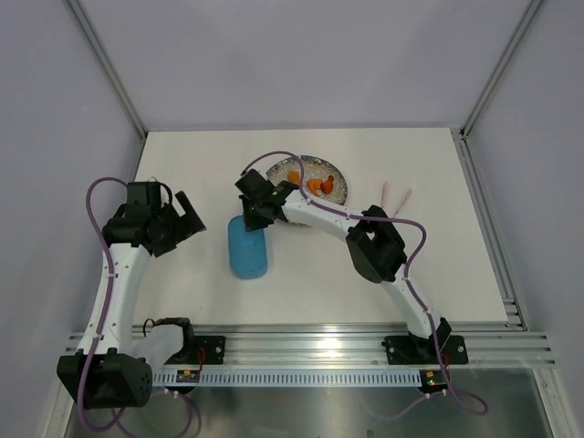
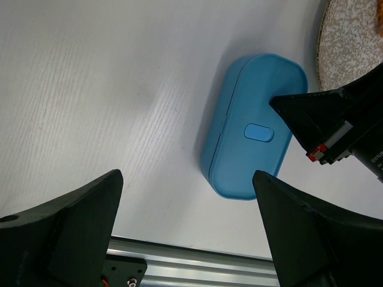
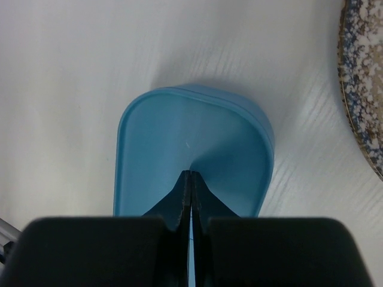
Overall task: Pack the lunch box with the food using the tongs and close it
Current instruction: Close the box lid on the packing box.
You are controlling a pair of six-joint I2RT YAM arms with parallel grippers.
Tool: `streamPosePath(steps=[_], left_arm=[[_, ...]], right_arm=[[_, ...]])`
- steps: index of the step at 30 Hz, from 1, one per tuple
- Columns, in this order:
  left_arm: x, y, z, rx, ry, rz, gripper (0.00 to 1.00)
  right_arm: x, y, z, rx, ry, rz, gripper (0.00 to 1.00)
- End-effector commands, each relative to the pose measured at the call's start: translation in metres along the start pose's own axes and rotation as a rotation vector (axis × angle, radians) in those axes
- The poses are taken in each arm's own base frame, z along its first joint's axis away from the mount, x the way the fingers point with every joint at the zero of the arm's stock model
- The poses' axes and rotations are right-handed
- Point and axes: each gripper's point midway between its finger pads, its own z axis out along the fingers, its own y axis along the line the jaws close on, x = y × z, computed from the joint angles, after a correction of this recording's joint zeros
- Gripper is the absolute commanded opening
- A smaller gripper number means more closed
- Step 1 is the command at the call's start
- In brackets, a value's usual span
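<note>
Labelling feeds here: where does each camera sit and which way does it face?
Top external: above and behind the arms, facing down onto the white table; both arms and bases show.
Left wrist: on the left arm, facing down at the closed blue rounded-oblong plastic lunch box; its open jaws frame the bottom corners.
Right wrist: on the right arm, looking along its shut jaws onto that box.
Shared: both wrist views show the box and the round speckled glass plate's rim.
</note>
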Motion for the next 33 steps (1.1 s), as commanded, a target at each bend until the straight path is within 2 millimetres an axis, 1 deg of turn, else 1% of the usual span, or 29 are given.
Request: streamPosePath(steps=[1, 2, 5, 8, 9, 12, 13, 15, 16, 17, 18, 19, 21, 22, 24, 25, 26, 27, 28, 29, 30, 33], left_arm=[[-0.010, -0.007, -0.011, 0.031, -0.039, 0.017, 0.95], [-0.012, -0.007, -0.012, 0.031, -0.044, 0.016, 0.95], [-0.011, -0.005, -0.011, 0.025, -0.044, 0.013, 0.95], [-0.011, -0.003, -0.009, 0.016, -0.042, 0.007, 0.95], [-0.012, -0.003, -0.010, 0.018, -0.045, 0.007, 0.95], [-0.015, -0.003, -0.011, 0.017, -0.051, 0.009, 0.95], [-0.015, -0.001, -0.011, 0.013, -0.053, 0.010, 0.95], [-0.015, 0.000, -0.011, 0.008, -0.051, 0.009, 0.95], [-0.015, 0.001, -0.010, 0.007, -0.050, 0.008, 0.95], [-0.013, 0.002, -0.008, 0.008, -0.043, 0.008, 0.95], [-0.013, 0.002, -0.007, 0.009, -0.039, 0.007, 0.95], [-0.013, 0.002, -0.006, 0.009, -0.039, 0.007, 0.95], [-0.010, 0.002, -0.004, 0.013, -0.028, 0.002, 0.95], [-0.010, 0.002, -0.003, 0.015, -0.030, 0.001, 0.95], [-0.009, 0.000, -0.002, 0.024, -0.025, 0.001, 0.95], [-0.009, 0.000, -0.001, 0.024, -0.024, -0.002, 0.95], [-0.009, 0.000, -0.001, 0.024, -0.024, -0.004, 0.95], [-0.010, 0.000, 0.000, 0.025, -0.025, -0.006, 0.95], [-0.010, -0.001, 0.000, 0.027, -0.024, -0.008, 0.95], [-0.010, -0.001, 0.001, 0.028, -0.027, -0.012, 0.95], [-0.010, -0.002, 0.001, 0.033, -0.028, -0.014, 0.95], [-0.010, -0.002, 0.002, 0.033, -0.026, -0.023, 0.95]], right_arm=[[-0.022, 0.019, -0.049, -0.016, -0.068, -0.048, 0.00], [-0.030, 0.024, -0.061, -0.030, -0.092, -0.050, 0.00], [-0.041, 0.032, -0.079, -0.052, -0.121, -0.063, 0.00], [-0.034, 0.035, -0.084, -0.057, -0.106, -0.079, 0.01], [-0.024, 0.037, -0.081, -0.055, -0.087, -0.088, 0.01], [-0.006, 0.038, -0.074, -0.056, -0.055, -0.094, 0.01], [0.012, 0.036, -0.067, -0.053, -0.014, -0.096, 0.01], [0.028, 0.038, -0.060, -0.060, 0.014, -0.086, 0.01], [0.044, 0.030, -0.053, -0.042, 0.048, -0.086, 0.01], [0.054, 0.032, -0.050, -0.044, 0.058, -0.079, 0.01], [0.068, 0.024, -0.043, -0.023, 0.087, -0.077, 0.01], [0.076, 0.025, -0.041, -0.040, 0.112, -0.072, 0.01], [0.088, 0.017, -0.033, -0.020, 0.137, -0.060, 0.01], [0.089, 0.015, -0.032, -0.013, 0.140, -0.062, 0.01], [0.084, 0.017, -0.039, -0.016, 0.128, -0.071, 0.01], [0.074, 0.022, -0.049, -0.029, 0.100, -0.074, 0.01], [0.070, 0.025, -0.055, -0.037, 0.089, -0.084, 0.01], [0.061, 0.031, -0.062, -0.050, 0.062, -0.092, 0.02], [0.049, 0.030, -0.068, -0.029, 0.019, -0.097, 0.02], [0.042, 0.030, -0.076, -0.023, 0.000, -0.112, 0.03], [0.026, 0.035, -0.083, -0.020, -0.043, -0.115, 0.03], [0.004, 0.035, -0.088, -0.007, -0.085, -0.114, 0.04]])
